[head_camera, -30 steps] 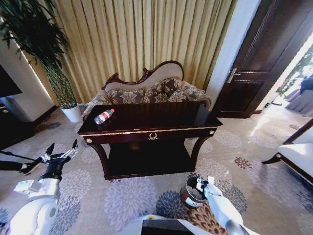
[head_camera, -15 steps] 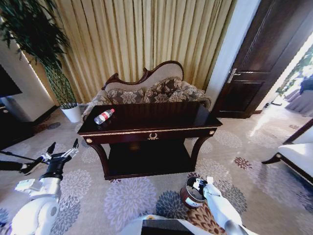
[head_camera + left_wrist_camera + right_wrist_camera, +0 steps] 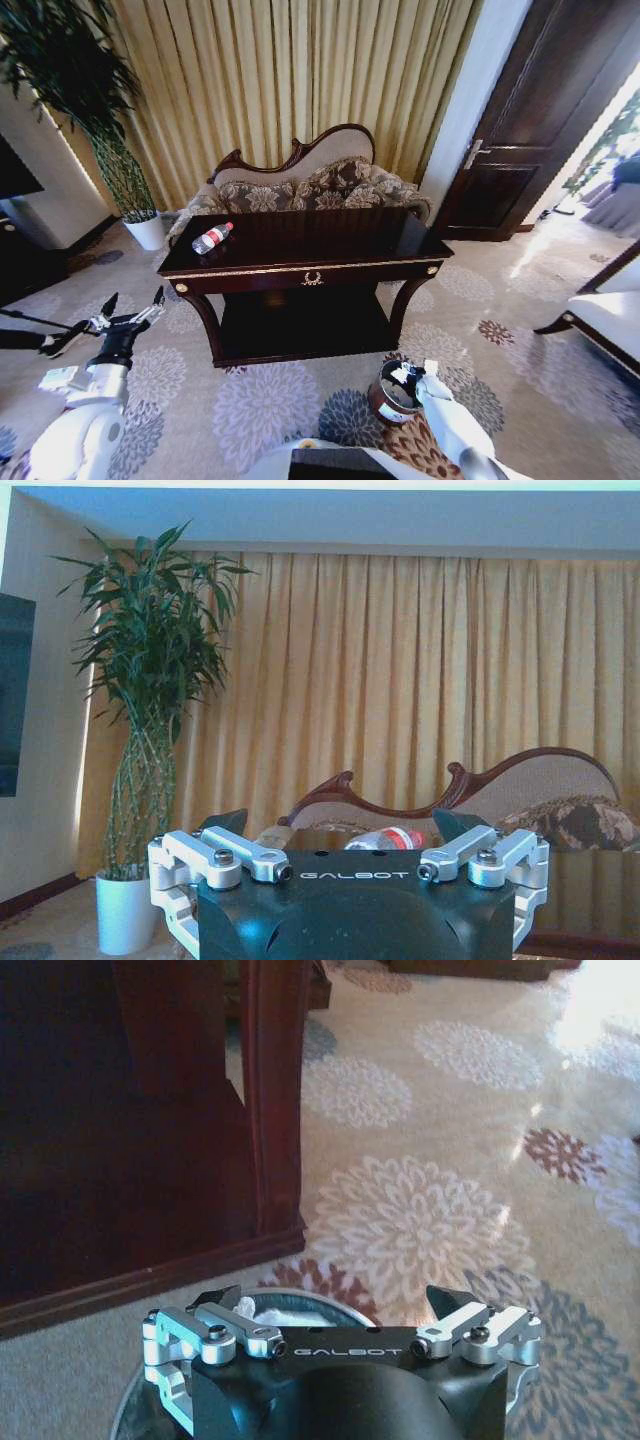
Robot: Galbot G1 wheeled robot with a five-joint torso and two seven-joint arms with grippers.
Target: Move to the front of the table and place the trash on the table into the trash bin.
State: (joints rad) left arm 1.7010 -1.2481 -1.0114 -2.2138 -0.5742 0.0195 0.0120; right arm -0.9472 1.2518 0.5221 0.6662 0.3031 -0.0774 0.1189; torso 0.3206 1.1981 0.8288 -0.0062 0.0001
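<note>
Daylight pours in from the doorway on the right, washing the carpet (image 3: 540, 250) there nearly white, while warm light glows through the curtains (image 3: 300, 90). The glossy counter (image 3: 310, 245) mirrors the sofa (image 3: 320, 185) and casts deep shadow beneath. The head view bows outward at its edges; the wrist views look soft.

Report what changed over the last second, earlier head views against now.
Little changed. The left gripper drifted slightly lower and stays open, left of the table. The right gripper stays open over the trash bin. The bottle stays on the table.
</note>
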